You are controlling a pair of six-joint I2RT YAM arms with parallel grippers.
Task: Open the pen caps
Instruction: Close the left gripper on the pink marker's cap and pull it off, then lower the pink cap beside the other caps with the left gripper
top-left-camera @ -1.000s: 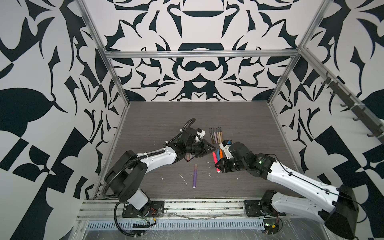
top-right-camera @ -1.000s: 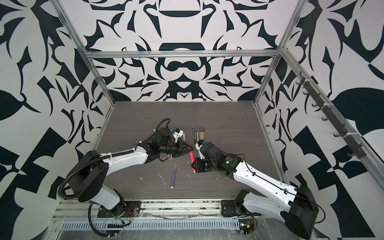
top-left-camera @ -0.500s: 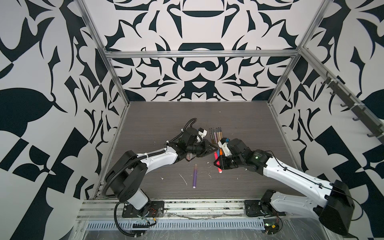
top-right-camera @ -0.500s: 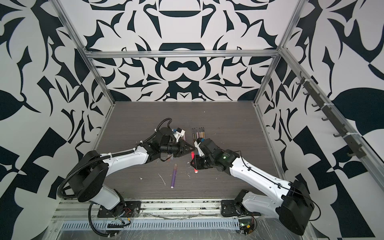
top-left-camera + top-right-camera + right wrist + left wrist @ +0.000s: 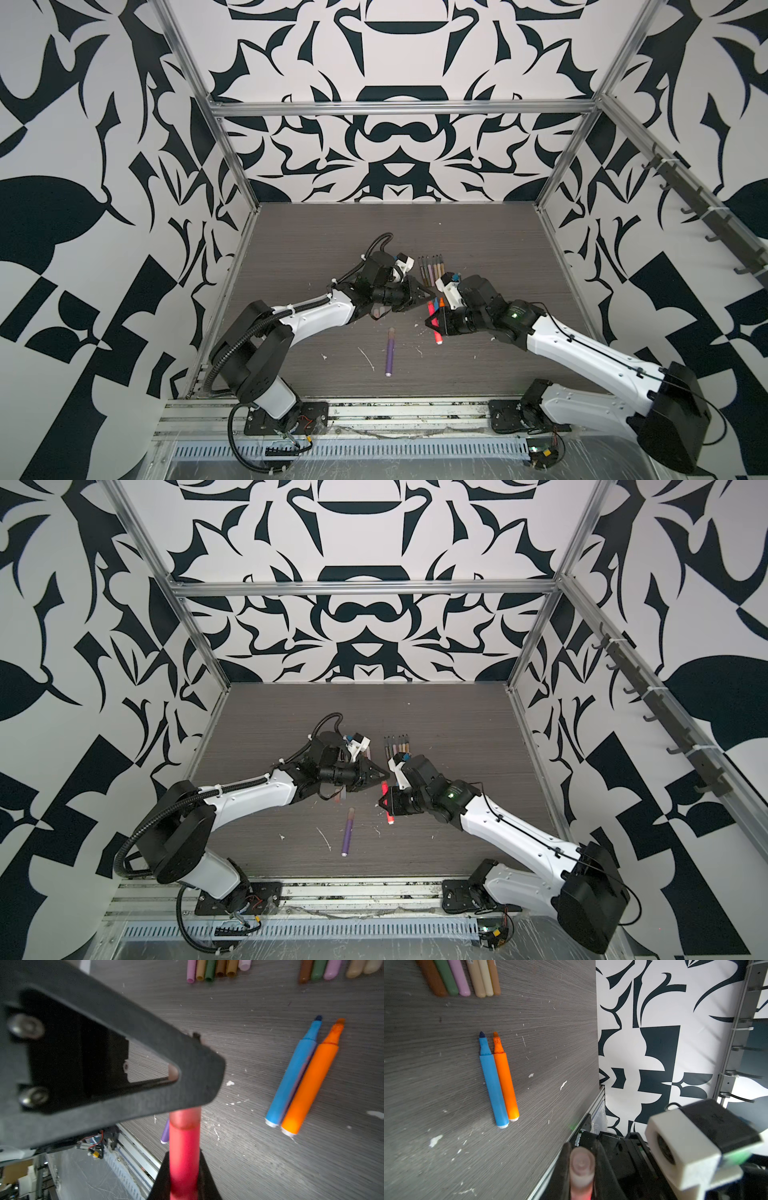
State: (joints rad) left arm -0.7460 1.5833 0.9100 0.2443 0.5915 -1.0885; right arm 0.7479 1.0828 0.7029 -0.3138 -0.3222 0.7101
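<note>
Cap (image 5: 581,1167), translucent pink, is pinched in the left end effector (image 5: 582,1157); the right end effector (image 5: 184,1169) clamps its pink pen (image 5: 184,1142).

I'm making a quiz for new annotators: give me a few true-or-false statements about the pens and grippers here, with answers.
1. The blue pen and orange pen lie uncapped, side by side on the table. True.
2. The purple pen is held off the table. False: it lies flat on the table, clear of both grippers.
3. The right gripper is shut on the pink pen. True.
4. The left gripper is open and empty. False: it is shut on a translucent cap.
</note>
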